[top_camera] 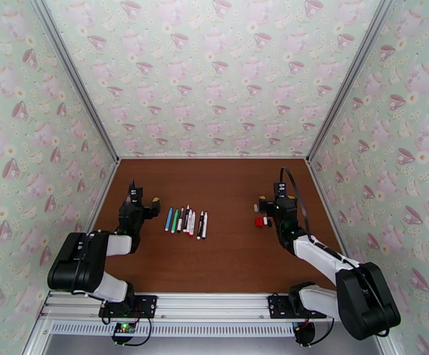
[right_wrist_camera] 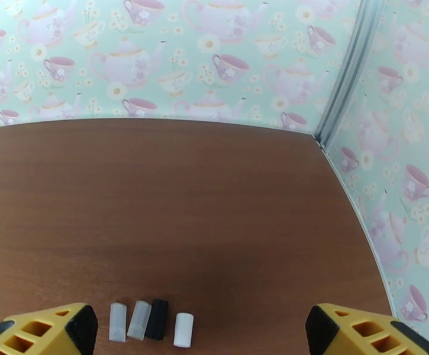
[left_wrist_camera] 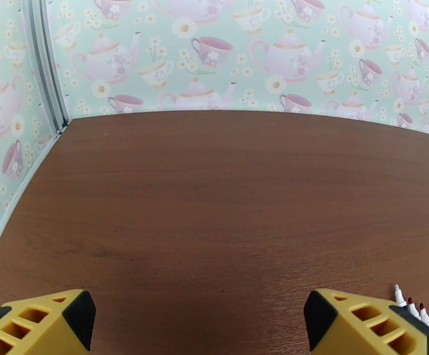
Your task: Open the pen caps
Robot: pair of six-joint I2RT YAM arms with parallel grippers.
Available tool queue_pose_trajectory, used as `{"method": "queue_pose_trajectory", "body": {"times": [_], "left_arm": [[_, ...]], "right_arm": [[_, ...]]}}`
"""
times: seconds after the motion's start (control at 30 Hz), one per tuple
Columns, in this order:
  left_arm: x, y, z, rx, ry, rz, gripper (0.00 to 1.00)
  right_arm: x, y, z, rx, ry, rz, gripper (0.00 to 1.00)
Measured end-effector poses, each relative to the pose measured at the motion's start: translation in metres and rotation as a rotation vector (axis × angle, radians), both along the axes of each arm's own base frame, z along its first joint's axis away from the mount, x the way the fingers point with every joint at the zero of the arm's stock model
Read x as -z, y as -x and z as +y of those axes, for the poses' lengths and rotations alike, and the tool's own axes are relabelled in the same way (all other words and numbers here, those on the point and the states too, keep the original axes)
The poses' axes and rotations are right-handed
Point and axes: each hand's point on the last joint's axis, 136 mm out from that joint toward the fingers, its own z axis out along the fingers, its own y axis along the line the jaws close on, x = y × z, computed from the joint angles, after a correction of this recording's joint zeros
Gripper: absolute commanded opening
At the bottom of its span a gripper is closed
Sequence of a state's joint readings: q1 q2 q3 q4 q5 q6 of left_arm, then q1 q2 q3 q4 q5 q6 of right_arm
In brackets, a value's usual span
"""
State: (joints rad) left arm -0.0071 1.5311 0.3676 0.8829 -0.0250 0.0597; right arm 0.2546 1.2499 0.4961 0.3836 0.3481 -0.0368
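Pen caps lie on the worktop by my right jaws; I see both jaws spread wide, empty.

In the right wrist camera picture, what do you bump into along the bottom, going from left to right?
yellow finger → pale cap → second pale cap → black cap → white cap → other yellow finger
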Motion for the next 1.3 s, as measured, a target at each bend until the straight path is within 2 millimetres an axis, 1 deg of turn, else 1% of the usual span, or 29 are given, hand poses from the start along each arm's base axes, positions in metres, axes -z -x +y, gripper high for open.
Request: {"method": "queue_pose_trajectory", "body": {"times": [0.1,0.2,0.4,0.47,0.6,0.8,1.3], "left_arm": [[0.000,0.000,0.000,0.000,0.000,0.000,1.00],[0.000,0.000,0.000,0.000,0.000,0.000,1.00],[0.000,0.000,0.000,0.000,0.000,0.000,1.00],[0.000,0.000,0.000,0.000,0.000,0.000,1.00],[0.000,0.000,0.000,0.000,0.000,0.000,1.00],[0.000,0.000,0.000,0.000,0.000,0.000,1.00],[0.001,0.000,0.000,0.000,0.000,0.004,1.00]], "right_arm": [[0.000,-0.006,0.001,-0.013,-0.002,-0.017,1.00],[0.005,-0.010,-0.001,-0.025,-0.007,-0.027,1.00],[0.031,-0.013,-0.015,-0.034,-0.035,-0.019,1.00],[0.036,-0.016,-0.019,-0.038,-0.047,-0.023,1.00],[0.036,-0.021,-0.026,-0.038,-0.081,-0.062,1.00],[0.044,-0.024,-0.027,-0.051,-0.113,-0.074,1.00],[0.042,-0.025,-0.031,-0.044,-0.153,-0.085,1.00]]}}
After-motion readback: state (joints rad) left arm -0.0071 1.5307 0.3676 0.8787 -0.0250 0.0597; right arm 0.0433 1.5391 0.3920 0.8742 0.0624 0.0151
